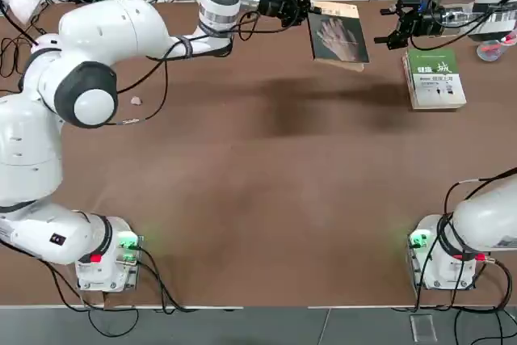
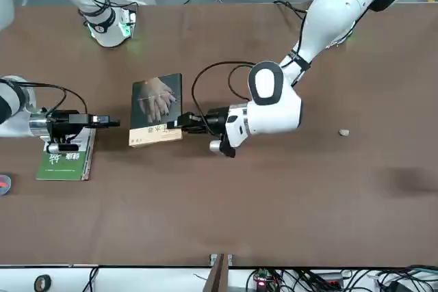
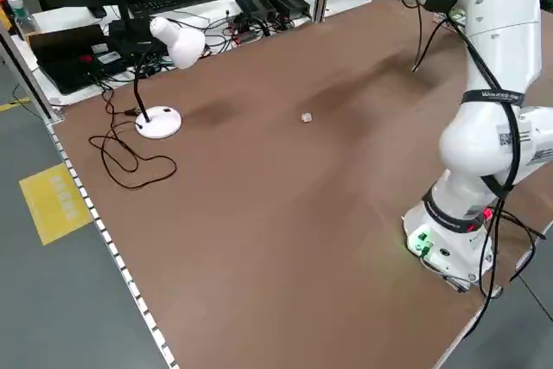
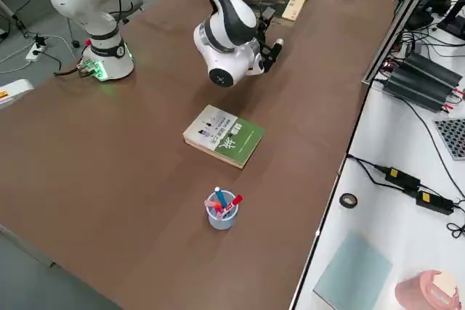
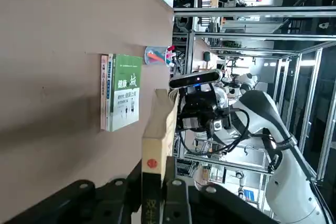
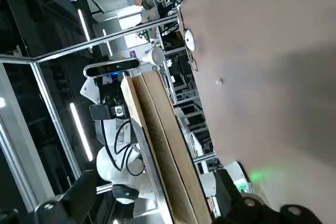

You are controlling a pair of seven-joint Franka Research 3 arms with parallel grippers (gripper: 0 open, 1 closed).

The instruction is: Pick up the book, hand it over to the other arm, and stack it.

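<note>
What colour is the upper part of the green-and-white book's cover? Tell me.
Green; the book shows it best in the right side view.

Bare tabletop [image 1: 242, 199] — wide, left of green-and-white book [image 1: 435, 78]

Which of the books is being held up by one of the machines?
The book with the dark grey cover showing a pale hand, gripped by the left arm's fingers; the green-and-white book is not held.

Top: overhead, facing down, whole table [image 1: 242, 167]. Front: across, facing robot. Sides: raised, diagonal, sharing the table's middle. Wrists: close, low, facing each other.
</note>
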